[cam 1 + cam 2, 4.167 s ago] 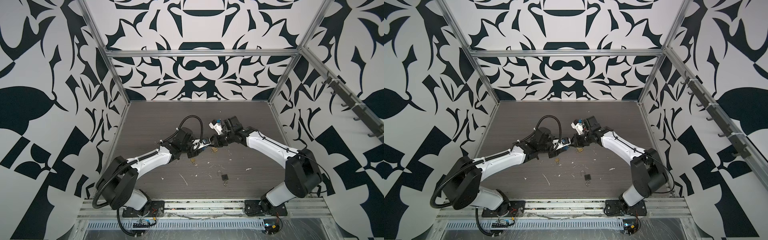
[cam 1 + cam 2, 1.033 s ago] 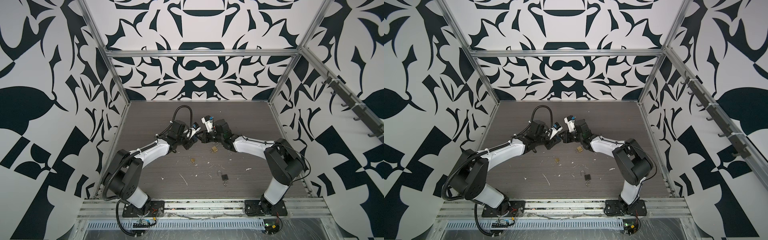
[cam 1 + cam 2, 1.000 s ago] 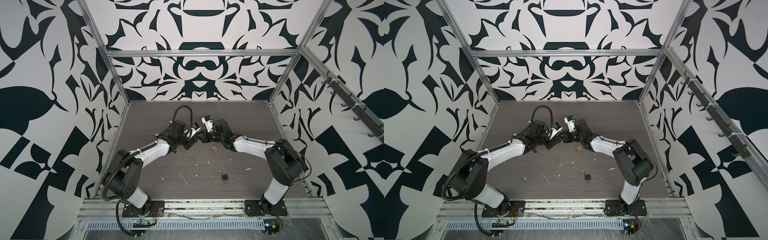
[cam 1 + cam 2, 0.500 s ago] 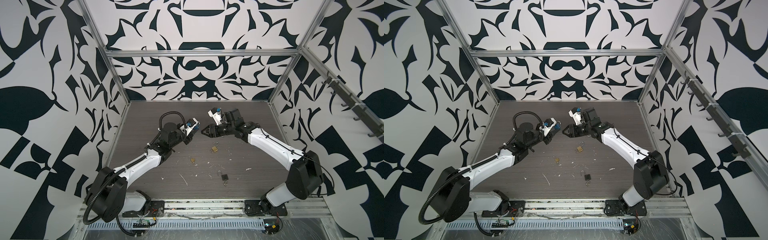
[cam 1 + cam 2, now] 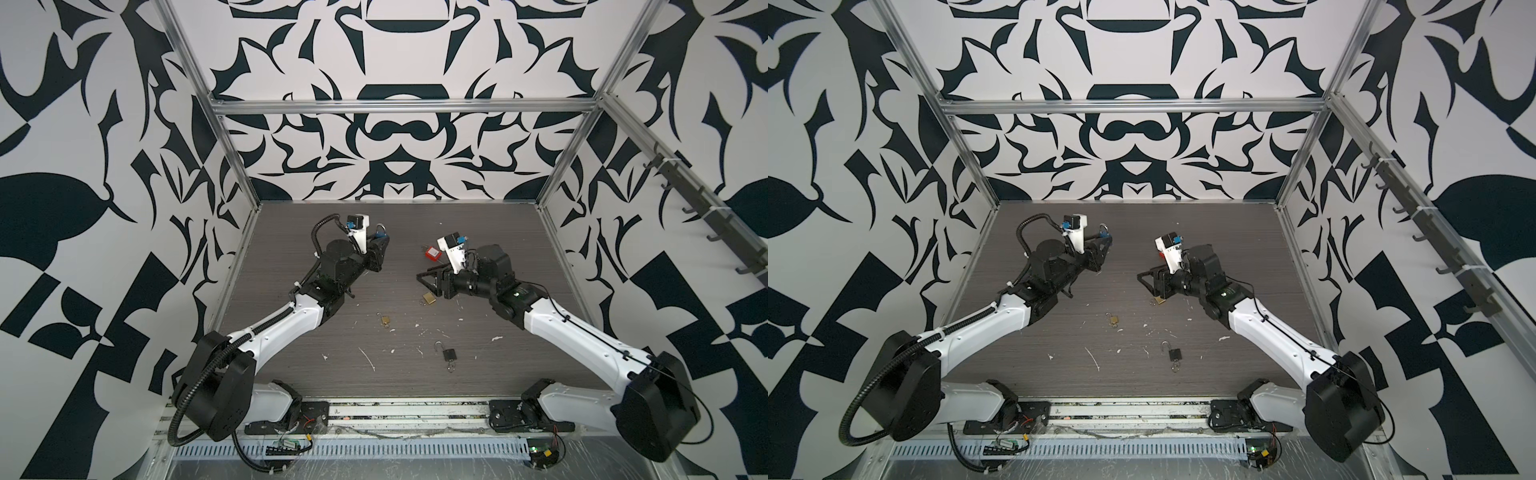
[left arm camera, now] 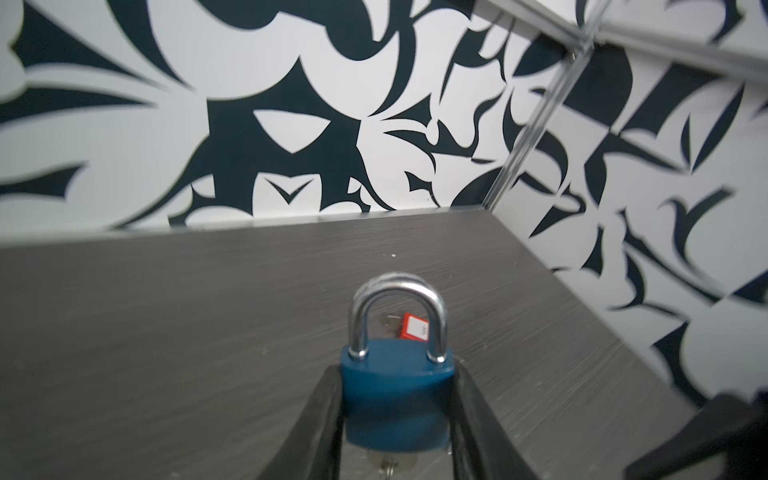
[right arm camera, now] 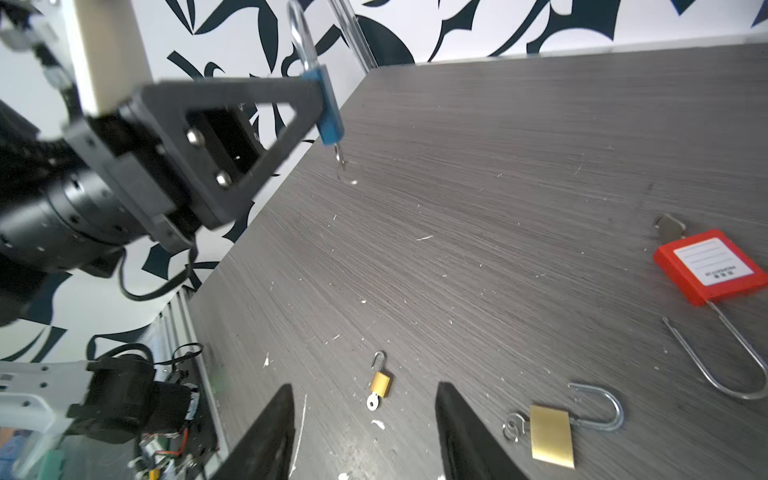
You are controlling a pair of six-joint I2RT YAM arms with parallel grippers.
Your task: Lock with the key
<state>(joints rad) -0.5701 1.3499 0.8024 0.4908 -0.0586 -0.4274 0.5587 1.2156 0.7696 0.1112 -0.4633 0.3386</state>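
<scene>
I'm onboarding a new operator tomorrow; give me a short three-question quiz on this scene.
1. True or false: the left hand grips the blue padlock with a steel shackle.
2. The right hand is: A) open and empty; B) shut on a key; C) shut on a brass padlock.
3. What colour is the plastic padlock with a long wire shackle?
Key: 1 true; 2 A; 3 red.

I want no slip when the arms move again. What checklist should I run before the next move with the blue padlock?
1. Grip: left gripper clamps the blue padlock by its body: ok.
2. Both legs of the shackle seated in the body: ok.
3. The key sits in the padlock's underside: ok.
4. The right gripper is open, empty, apart from the padlock: ok.
5. Mechanism actually locked: cannot tell.
</scene>
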